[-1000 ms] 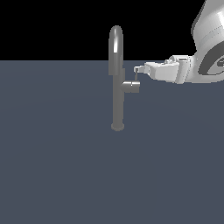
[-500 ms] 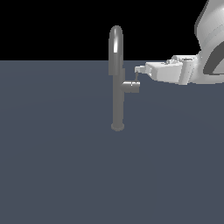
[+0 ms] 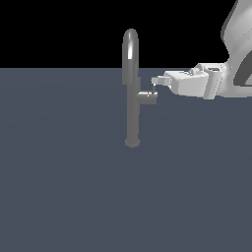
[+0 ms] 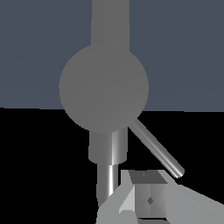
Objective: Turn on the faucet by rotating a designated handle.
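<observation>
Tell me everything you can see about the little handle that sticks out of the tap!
The handle is a short, plain grey stub that looks like metal. It sticks sideways from the middle of the faucet column, toward the exterior view's right. The wrist view faces its round end, with a thin shiny lever rod slanting away from it. The gripper sits right at the rod, just above the stub; whether it touches cannot be told.

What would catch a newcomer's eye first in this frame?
The tall grey metal faucet with its arched gooseneck spout stands alone on the dark slate floor. From the exterior view's right, the white arm's end effector reaches in, its tip just above the short grey cylindrical handle stub, whose thin lever rod shows in the wrist view.
</observation>
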Tool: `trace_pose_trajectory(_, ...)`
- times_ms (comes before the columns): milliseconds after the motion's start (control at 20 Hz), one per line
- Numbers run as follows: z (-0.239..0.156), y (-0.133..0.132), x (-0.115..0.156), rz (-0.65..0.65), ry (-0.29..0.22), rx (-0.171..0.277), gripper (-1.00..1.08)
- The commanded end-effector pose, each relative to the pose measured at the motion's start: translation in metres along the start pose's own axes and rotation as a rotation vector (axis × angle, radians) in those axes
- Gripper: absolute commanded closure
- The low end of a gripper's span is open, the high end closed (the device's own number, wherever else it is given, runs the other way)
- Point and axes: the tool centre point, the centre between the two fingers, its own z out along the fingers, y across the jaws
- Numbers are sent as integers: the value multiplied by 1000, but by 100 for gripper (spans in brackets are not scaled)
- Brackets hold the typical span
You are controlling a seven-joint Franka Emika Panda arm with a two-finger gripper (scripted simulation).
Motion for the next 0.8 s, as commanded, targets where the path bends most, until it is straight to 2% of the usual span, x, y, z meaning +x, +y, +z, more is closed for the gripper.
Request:
trace_pose_trajectory(0,0,15,10,18,-5,-7,108)
trace_pose_trajectory(150,0,23,13,20,-6,-8,108)
trace_pose_trajectory(200,0,15,4,1,-3,-6,108)
trace_pose_trajectory(550,0,39,42,20,-6,-8,108)
trace_pose_trajectory(600,0,39,42,20,-6,-8,108)
trace_pose_trajectory(650,0,29,22,-15,-5,-9,108)
trace_pose_trajectory(750,0,31,36,-6,-5,-8,108)
